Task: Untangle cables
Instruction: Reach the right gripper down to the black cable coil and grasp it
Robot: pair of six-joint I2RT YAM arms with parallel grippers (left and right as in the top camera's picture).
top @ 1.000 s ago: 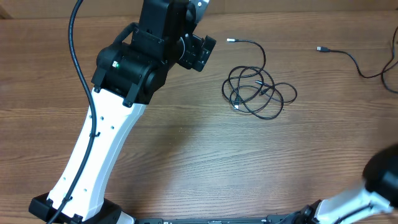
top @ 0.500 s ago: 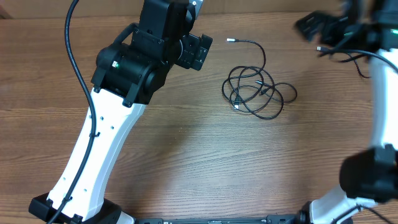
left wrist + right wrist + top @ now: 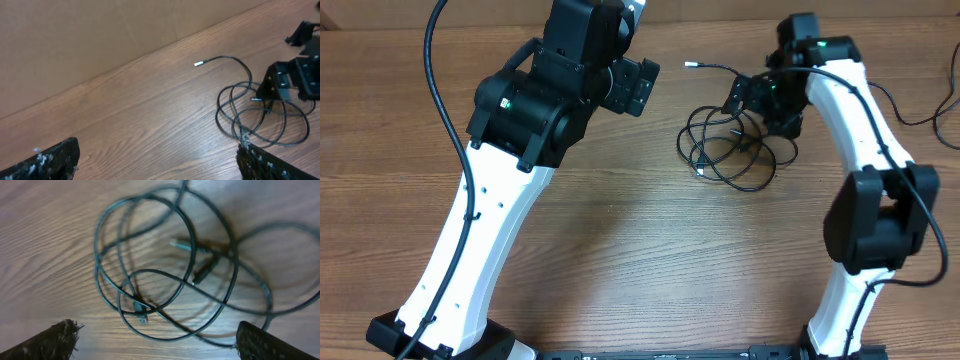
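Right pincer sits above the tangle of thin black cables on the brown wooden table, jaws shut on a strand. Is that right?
Not quite. The right pincer is above the tangle of thin black cables on the brown wooden table, but its jaws stand wide open, holding no strand. The right wrist view shows it.

Soft even light; cables [image 3: 205, 270] blurred in right wrist view
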